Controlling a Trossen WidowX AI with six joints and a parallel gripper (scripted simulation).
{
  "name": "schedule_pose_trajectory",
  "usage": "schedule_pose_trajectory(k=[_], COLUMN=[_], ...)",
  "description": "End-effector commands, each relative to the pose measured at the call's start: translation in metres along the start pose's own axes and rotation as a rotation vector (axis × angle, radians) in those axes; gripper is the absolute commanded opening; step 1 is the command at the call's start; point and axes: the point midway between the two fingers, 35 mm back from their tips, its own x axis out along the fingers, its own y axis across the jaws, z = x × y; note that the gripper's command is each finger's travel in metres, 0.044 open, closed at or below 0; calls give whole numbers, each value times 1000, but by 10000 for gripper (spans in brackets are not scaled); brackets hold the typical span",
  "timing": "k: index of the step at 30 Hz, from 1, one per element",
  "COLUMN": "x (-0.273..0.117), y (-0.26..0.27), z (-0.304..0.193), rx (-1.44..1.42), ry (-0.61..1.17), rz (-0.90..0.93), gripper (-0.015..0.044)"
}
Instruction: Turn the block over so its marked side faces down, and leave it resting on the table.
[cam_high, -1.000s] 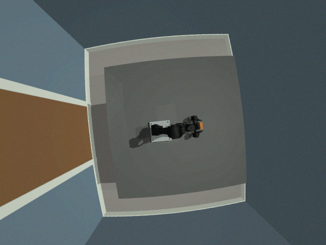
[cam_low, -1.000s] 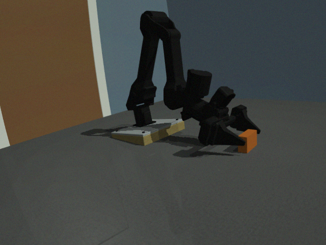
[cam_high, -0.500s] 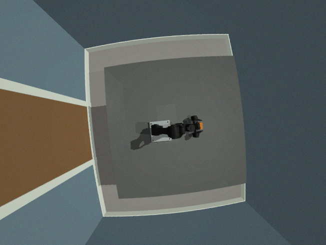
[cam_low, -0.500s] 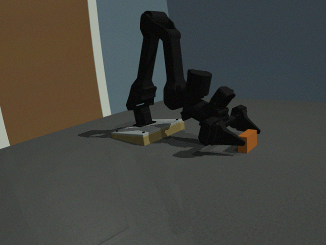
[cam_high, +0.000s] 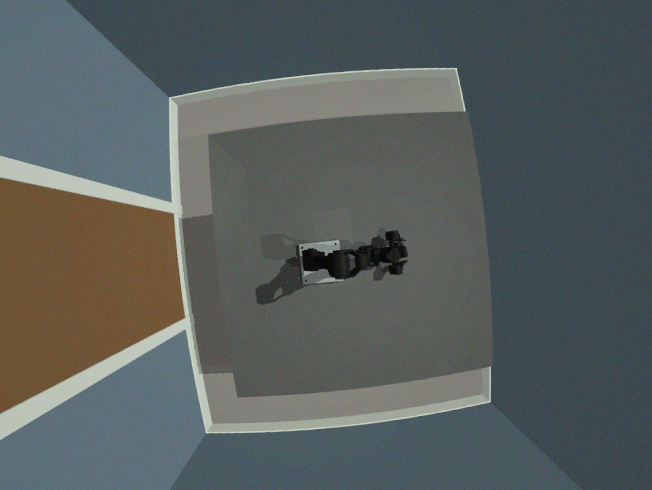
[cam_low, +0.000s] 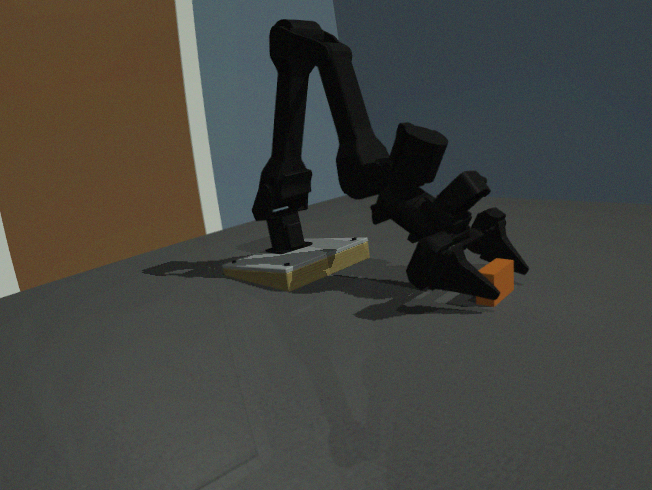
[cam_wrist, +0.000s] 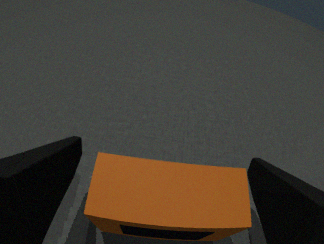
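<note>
An orange block (cam_low: 504, 281) (cam_wrist: 170, 190) stands on the table (cam_low: 448, 379) (cam_wrist: 165, 75), with no tilt that I can see. Its plain top shows in the wrist view. The black mark (cam_wrist: 167, 232) is on the side turned back toward the arm and shows foreshortened at the lower edge of the wrist view. My gripper (cam_low: 510, 285) (cam_wrist: 169, 158) is open, angled down low over the table, with one finger on each side of the block. The fingers do not grip it. In the top view the arm hides nearly all of the block.
The arm's base plate (cam_high: 320, 244) (cam_low: 316, 255) sits on a wooden wedge (cam_low: 310, 273) behind the gripper. In the top view, a pale-edged floor area (cam_high: 316, 97) and blue walls (cam_high: 569, 237) surround the table. A brown panel (cam_high: 84, 284) (cam_low: 94, 131) stands at the left.
</note>
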Motion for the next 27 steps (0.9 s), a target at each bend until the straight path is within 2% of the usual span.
schedule_pose_trajectory(k=[1,10,22,27], x=[-7,-65,-66,-56], y=[0,0,1,0], z=[21,49,50,64], rx=[3,2,1,1], ry=[151,436,445,571], rz=[2,1,2,2], gripper=[440,440,440,440])
